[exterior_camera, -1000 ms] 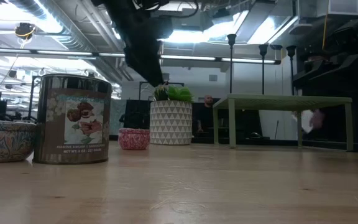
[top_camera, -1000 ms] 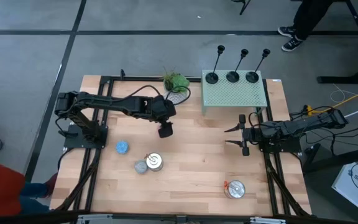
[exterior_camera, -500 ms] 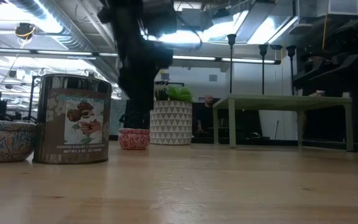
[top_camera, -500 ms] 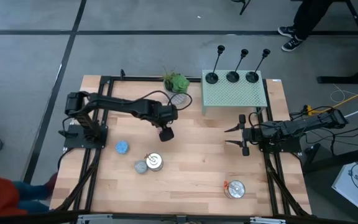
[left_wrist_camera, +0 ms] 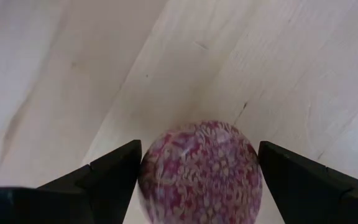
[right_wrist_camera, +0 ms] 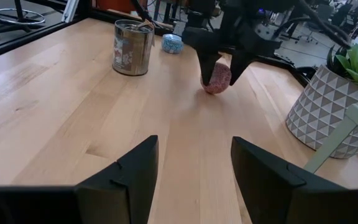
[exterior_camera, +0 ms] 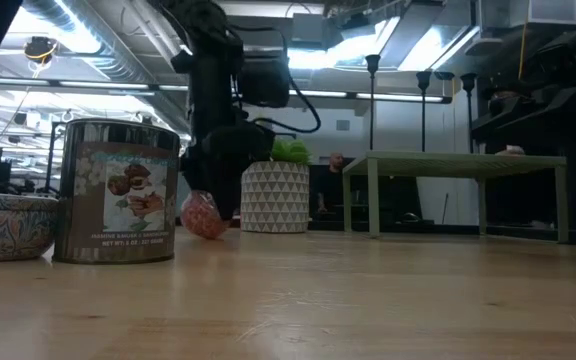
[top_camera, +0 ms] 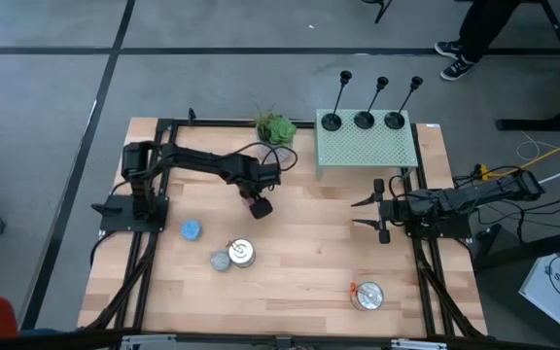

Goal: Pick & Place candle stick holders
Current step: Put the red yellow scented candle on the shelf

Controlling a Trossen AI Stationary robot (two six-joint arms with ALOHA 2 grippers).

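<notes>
1. Three candle stick holders (top_camera: 363, 119) stand on the green stand (top_camera: 366, 149), untouched.
2. Your left gripper (top_camera: 258, 206) clamps a pink candle (left_wrist_camera: 199, 171); right gripper (top_camera: 367, 214) waits spread.
3. Expect rigid, wide-based pieces (probably light); grasp each thin stem low.

— What's round the wooden table (top_camera: 299, 262)?
— Grey floor (top_camera: 47, 87) crossed by dark lines; a person's shoes (top_camera: 452, 58) at one o'clock.
— Overhead?
— Pipes and bright ceiling lights (exterior_camera: 438, 45).

Bright even overhead light, ceiling lamp glare in low view, blurred pink candle (left_wrist_camera: 197, 171) close-up
</notes>
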